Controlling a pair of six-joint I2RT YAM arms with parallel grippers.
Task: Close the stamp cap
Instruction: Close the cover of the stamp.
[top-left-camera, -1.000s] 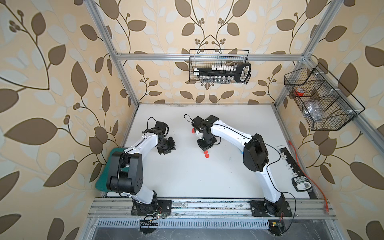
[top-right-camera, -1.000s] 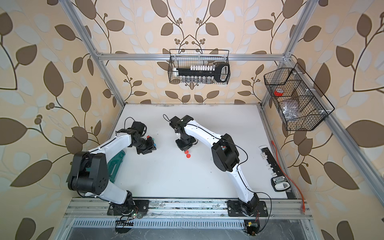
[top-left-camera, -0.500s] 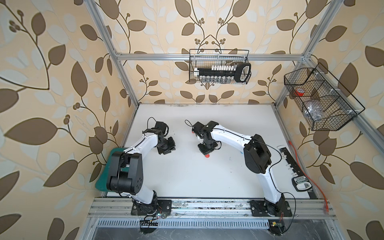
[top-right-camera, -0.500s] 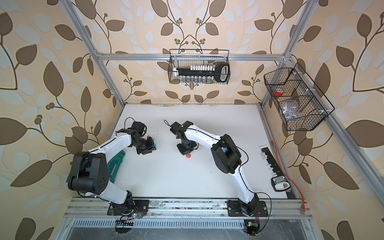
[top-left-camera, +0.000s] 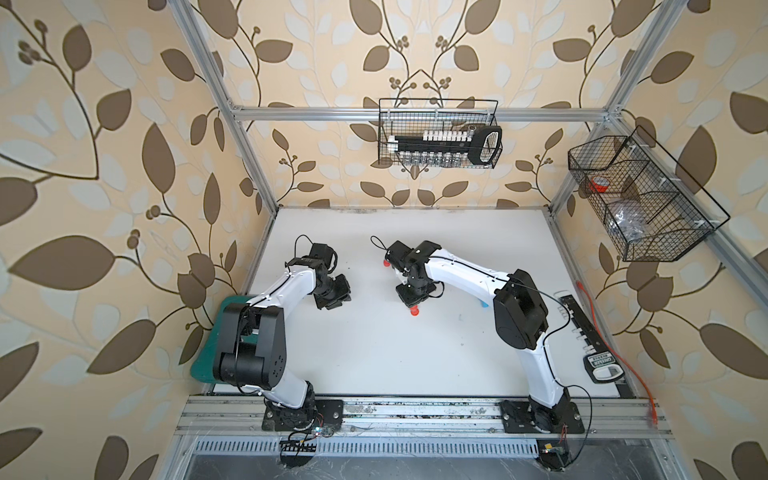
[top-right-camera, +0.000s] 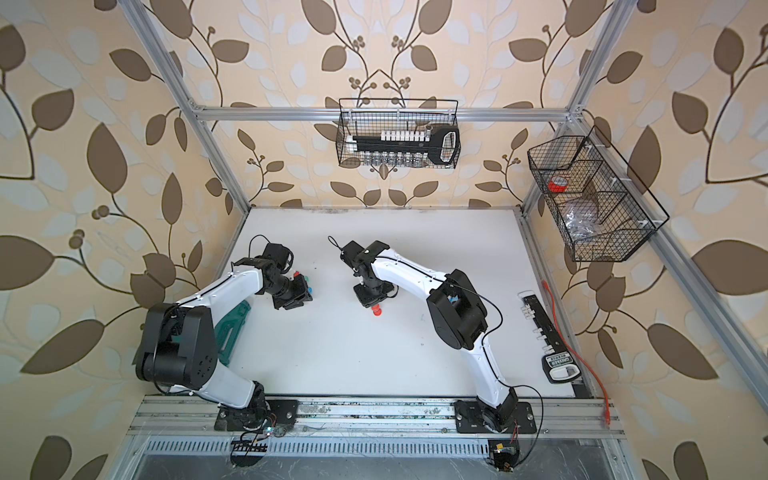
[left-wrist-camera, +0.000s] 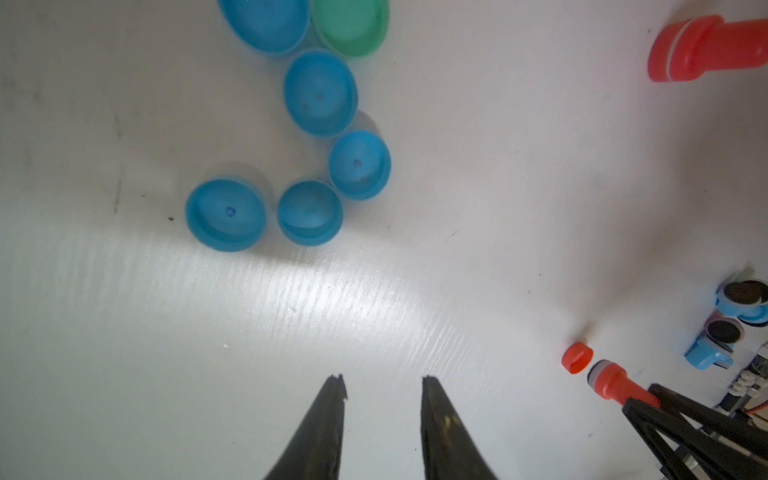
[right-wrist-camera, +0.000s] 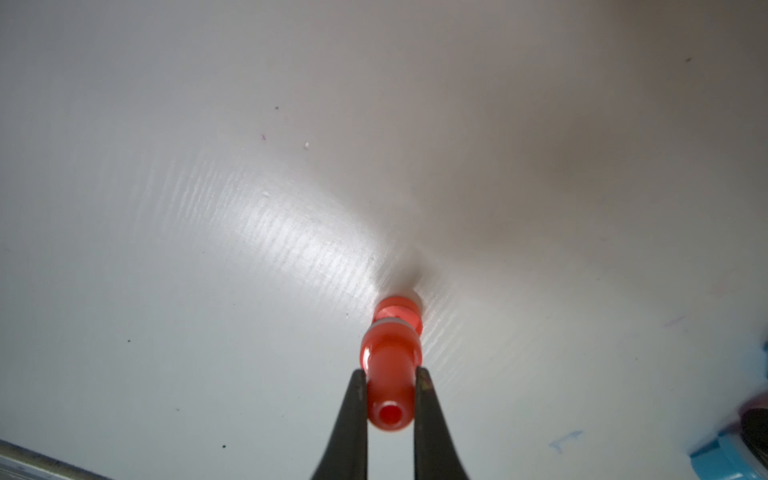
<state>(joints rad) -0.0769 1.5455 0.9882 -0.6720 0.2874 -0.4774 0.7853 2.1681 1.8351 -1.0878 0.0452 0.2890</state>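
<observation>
The right claw (right-wrist-camera: 390, 372) grips the handle of the red plastic stamp (right-wrist-camera: 390, 353), its head just beside the small round red cap (right-wrist-camera: 395, 307) lying on the white counter (right-wrist-camera: 208, 166), while the left claw (left-wrist-camera: 382, 380) hovers parted and empty.

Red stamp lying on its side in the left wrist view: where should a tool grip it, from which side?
Probably grip the red stamp on its slim handle, coming from above with jaws across it. It lies flat on the table, and the head looks wider.
</observation>
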